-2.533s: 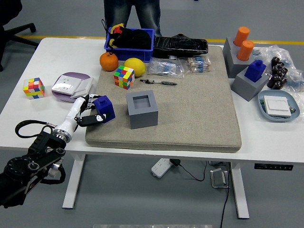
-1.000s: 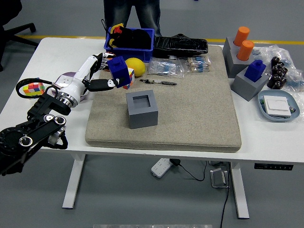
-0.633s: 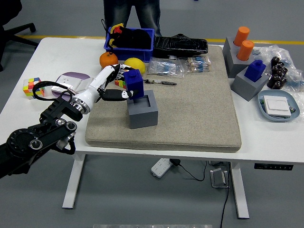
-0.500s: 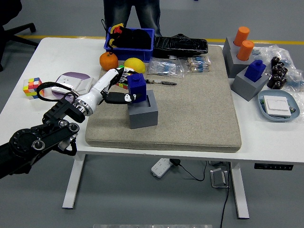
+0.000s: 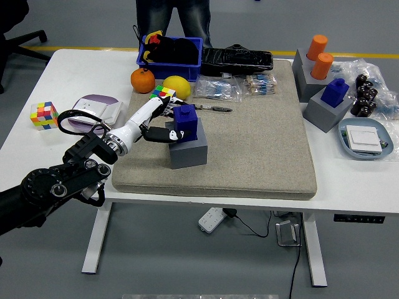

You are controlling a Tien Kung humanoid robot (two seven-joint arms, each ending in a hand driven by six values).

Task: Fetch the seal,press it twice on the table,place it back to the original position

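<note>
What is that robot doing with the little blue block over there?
The left robot hand is gripping a blue seal and setting it down into the open top of a grey holder block on the beige mat. The seal looks partly seated in the slot, with the fingers wrapped around it. A person stands at the far side of the table, touching nothing.

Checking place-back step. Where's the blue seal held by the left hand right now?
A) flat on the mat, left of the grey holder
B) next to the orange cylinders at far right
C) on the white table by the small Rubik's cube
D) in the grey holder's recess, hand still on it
D: the blue seal sits in the top of the grey holder on the mat, with the left hand closed around it.
</note>
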